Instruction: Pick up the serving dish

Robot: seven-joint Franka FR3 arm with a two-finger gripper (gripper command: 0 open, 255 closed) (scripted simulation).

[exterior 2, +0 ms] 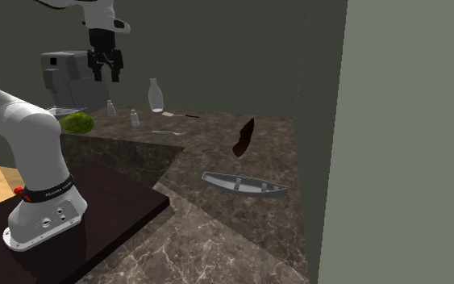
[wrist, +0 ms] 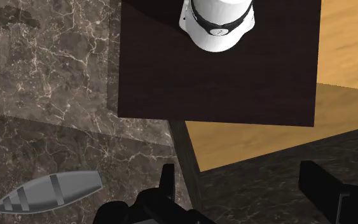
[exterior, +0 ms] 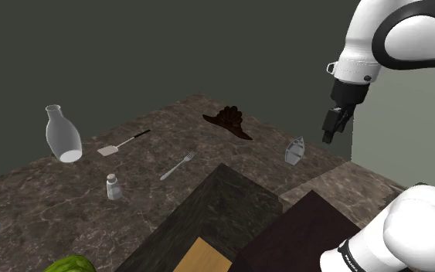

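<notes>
While tool (wrist: 240, 170) hangs open, dish (exterior: 295, 150) foreshortened, apart

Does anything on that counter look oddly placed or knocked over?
Yes: the dark brown object beyond the grey boat-shaped dish stands tipped up on its edge rather than lying flat. Nothing looks spilled.

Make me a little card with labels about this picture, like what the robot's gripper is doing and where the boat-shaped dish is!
surface: dark marble-patterned counter
target: grey boat-shaped serving dish, lying on the counter
gripper: all-black two-finger gripper, open, empty, raised in the air, apart from the dish
other things: clear bottle, grey fork, spatula, small shaker
task so far: dish not yet picked up
</notes>
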